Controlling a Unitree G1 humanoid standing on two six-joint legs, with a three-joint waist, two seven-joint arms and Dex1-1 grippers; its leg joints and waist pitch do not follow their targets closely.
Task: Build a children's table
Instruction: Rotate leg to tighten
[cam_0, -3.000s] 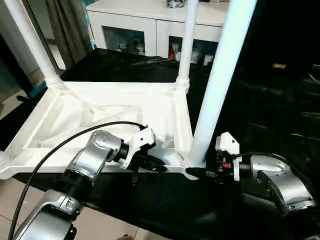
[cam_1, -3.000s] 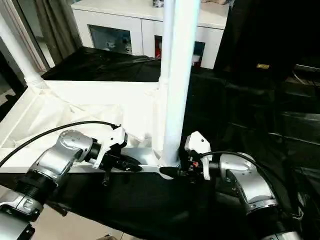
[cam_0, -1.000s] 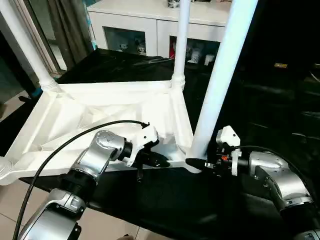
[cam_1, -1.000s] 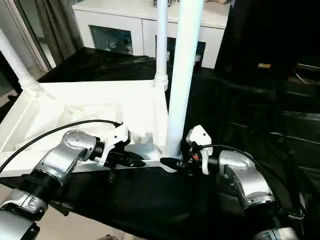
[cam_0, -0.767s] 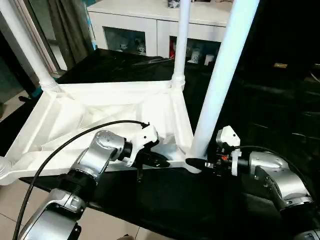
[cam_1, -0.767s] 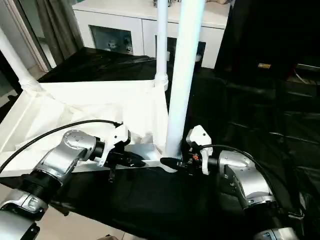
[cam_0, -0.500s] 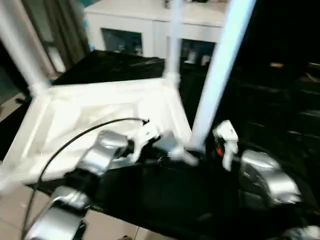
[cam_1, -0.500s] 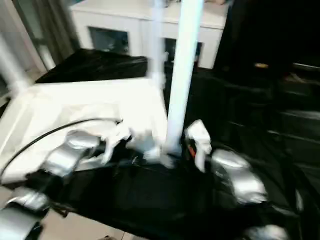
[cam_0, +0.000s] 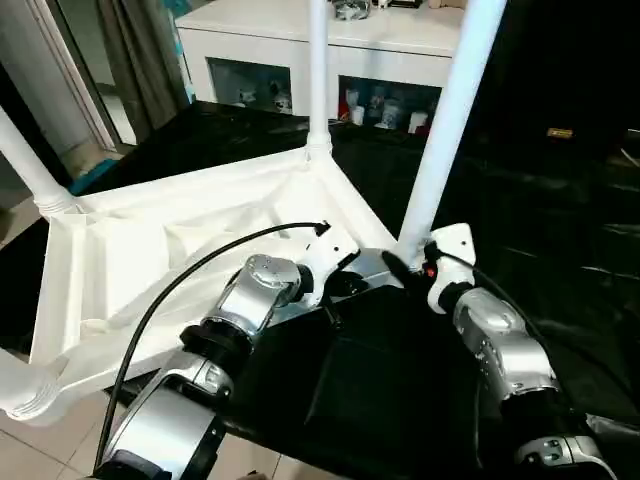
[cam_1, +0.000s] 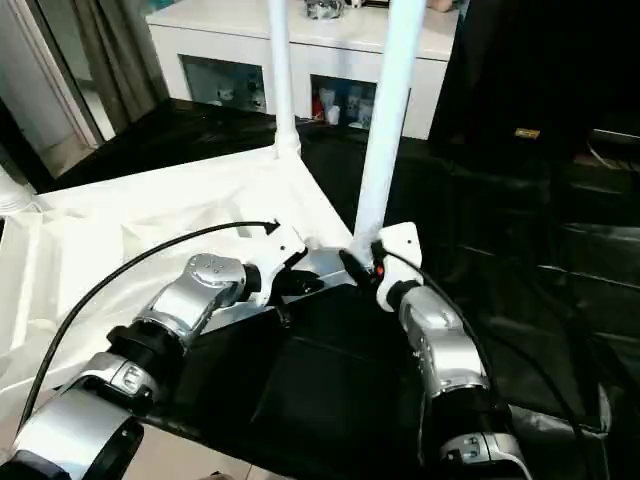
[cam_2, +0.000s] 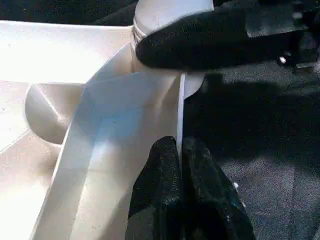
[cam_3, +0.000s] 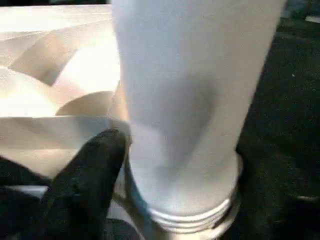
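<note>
Change vs 0.8 s ago: the children's table (cam_0: 150, 250) has swung round on the black cloth (cam_0: 380, 390). The cabinet (cam_0: 285, 45) sits in the same place at the top of the frame, so it's the table that moved, not the camera. The held corner went from lower centre up to mid-frame, and the long near edge now runs diagonally down to the lower left. Both arms are stretched further forward with it.

My read: this is repositioning, not fitting. They're turning the top to bring another corner into reach.

Left to right:
- Lower left corner: rounded socket (cam_0: 22, 392), with a leg in it, running out of frame.
- Left edge, upper: left leg (cam_0: 25, 165) seated, leaning out of frame.
- Centre left: the table lies upside down with its ribbed underside facing up, filling left and middle of frame.
- Centre: left gripper (cam_0: 345, 285) is clenched on the thin rim of the top, one finger either side of the edge, just beside the held corner.
- Top centre: far leg (cam_0: 318, 80) upright in the far corner socket.
- Just right of centre: right gripper (cam_0: 393, 267) is clamped on the base of the near leg (cam_0: 450, 120), with a fingertip (cam_3: 95, 165) pressed at the collar where the leg meets its socket.
- The near leg rises out of the top of the frame, looks fully seated.

So all four legs are in. Everything is plain white plastic.
</note>
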